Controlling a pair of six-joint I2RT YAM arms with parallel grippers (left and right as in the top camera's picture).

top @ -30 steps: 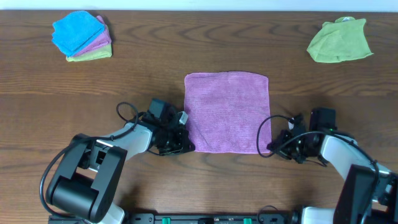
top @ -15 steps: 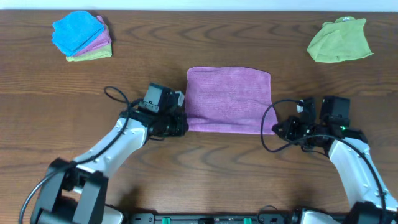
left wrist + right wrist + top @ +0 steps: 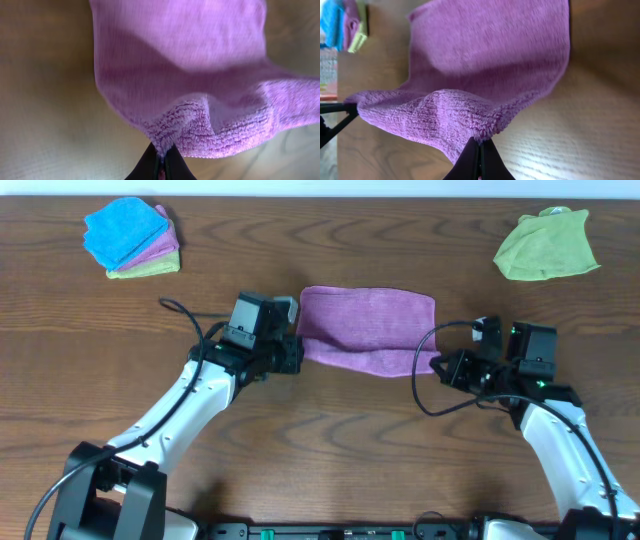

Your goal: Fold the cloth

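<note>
A purple cloth [image 3: 366, 328] lies in the middle of the wooden table with its near edge lifted and carried toward its far edge. My left gripper [image 3: 296, 356] is shut on the cloth's near left corner [image 3: 165, 145]. My right gripper [image 3: 437, 367] is shut on the near right corner [image 3: 482, 134]. Both corners hang a little above the table, and the cloth sags between them. The far edge still rests on the table.
A stack of folded blue, purple and green cloths [image 3: 132, 238] sits at the far left. A crumpled green cloth [image 3: 546, 245] lies at the far right. Cables loop beside both wrists. The folded stack also shows in the right wrist view [image 3: 342, 25].
Both grippers have moved away from the front edge toward the far side, carrying the cloth's near edge over itself. The visible cloth has shortened from a full square to a wide rectangle.
</note>
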